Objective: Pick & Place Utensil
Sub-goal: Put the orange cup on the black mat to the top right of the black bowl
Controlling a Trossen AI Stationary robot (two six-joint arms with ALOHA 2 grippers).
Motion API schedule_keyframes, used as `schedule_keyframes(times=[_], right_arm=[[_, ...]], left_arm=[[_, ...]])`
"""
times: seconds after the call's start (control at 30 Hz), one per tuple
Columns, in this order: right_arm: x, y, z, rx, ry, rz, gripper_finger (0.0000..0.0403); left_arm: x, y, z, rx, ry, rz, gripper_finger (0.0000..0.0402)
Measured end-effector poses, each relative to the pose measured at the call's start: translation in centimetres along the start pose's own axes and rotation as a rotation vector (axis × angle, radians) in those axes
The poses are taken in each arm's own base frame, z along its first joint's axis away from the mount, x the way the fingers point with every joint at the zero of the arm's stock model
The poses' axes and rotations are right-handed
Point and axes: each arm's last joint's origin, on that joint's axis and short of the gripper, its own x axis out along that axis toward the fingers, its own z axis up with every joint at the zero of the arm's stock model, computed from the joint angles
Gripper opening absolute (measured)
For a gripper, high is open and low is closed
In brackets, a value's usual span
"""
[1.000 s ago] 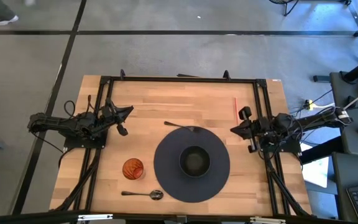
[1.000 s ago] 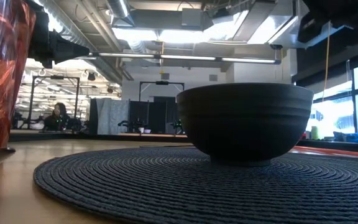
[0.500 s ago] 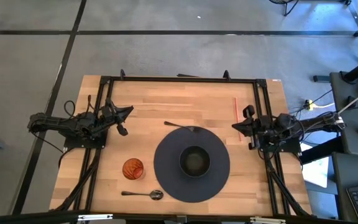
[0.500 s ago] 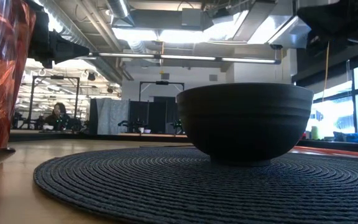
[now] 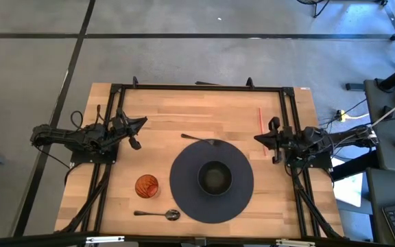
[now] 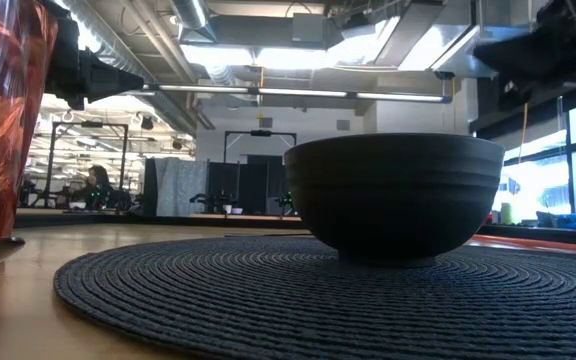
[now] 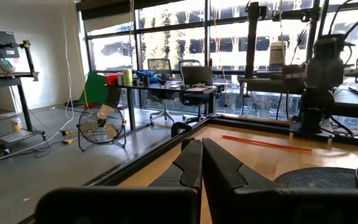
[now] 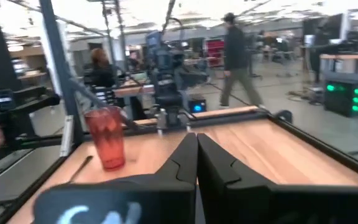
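A dark bowl [image 5: 214,178] sat on a round woven placemat [image 5: 211,181]; a red cup [image 5: 147,186] and an orange straw [image 5: 260,119] lay nearby.

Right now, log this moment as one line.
left end effector shut, parked | right end effector shut, moving | spoon untouched | bowl on mat

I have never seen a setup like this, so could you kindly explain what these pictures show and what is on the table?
Two dark robot arms sit at a wooden table. One camera looks straight down, one sits at table-top level, and one rides on each wrist. The left gripper waits at the table's side while the right gripper moves, both with fingers shut, holding nothing. On the table lie a round dark placemat with a dark bowl on it, a red cup, a spoon near the front edge, a second utensil behind the mat, and a thin red stick.
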Motion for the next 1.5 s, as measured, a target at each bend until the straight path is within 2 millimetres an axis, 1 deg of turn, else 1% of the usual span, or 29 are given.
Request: schedule_keyframes(times=[0.07,0.2,0.4,0.87,1.0,1.07,1.13,1.23,1.3,1.43,1.5], right_arm=[[0.0,-0.2,-1.2,0.006,-0.001,-0.015,0.0003],[0.0,-0.4,-1.7,-0.008,0.055,-0.043,0.0003],[0.0,-0.3,-1.7,-0.038,0.056,-0.006,0.0003],[0.0,-0.3,-1.7,-0.038,0.056,-0.004,0.0003],[0.0,-0.3,-1.4,-0.031,0.030,-0.002,0.0003],[0.0,-0.3,-1.3,-0.028,0.019,-0.001,0.0003],[0.0,-0.3,-1.3,-0.028,0.018,-0.001,0.0003],[0.0,-0.3,-1.3,-0.028,0.018,0.000,0.0003],[0.0,-0.3,-1.3,-0.028,0.018,0.001,0.0003],[0.0,-0.2,-1.3,-0.031,0.021,0.027,0.0004],[0.0,-0.2,-1.3,-0.037,0.020,0.028,0.0004]], left_arm=[[0.0,0.0,0.0,-0.001,0.000,0.000,0.0004],[0.0,0.0,0.0,0.000,0.000,0.000,0.0004],[0.0,0.0,0.0,0.000,0.000,0.001,0.0004],[0.0,0.0,0.0,0.000,0.000,0.002,0.0004],[0.0,0.0,-0.1,-0.001,0.007,0.000,0.0004],[0.0,0.0,-0.1,-0.028,0.006,0.000,0.0004],[0.0,0.0,0.0,-0.094,0.006,-0.016,0.0004],[-0.1,-0.3,1.3,-0.129,0.002,-0.155,0.0004],[-0.1,-0.5,2.3,-0.144,0.019,-0.214,0.0003],[0.0,-1.1,5.0,-0.170,0.128,-0.297,0.0003],[0.4,-1.8,6.0,-0.150,0.225,-0.326,0.0003]])
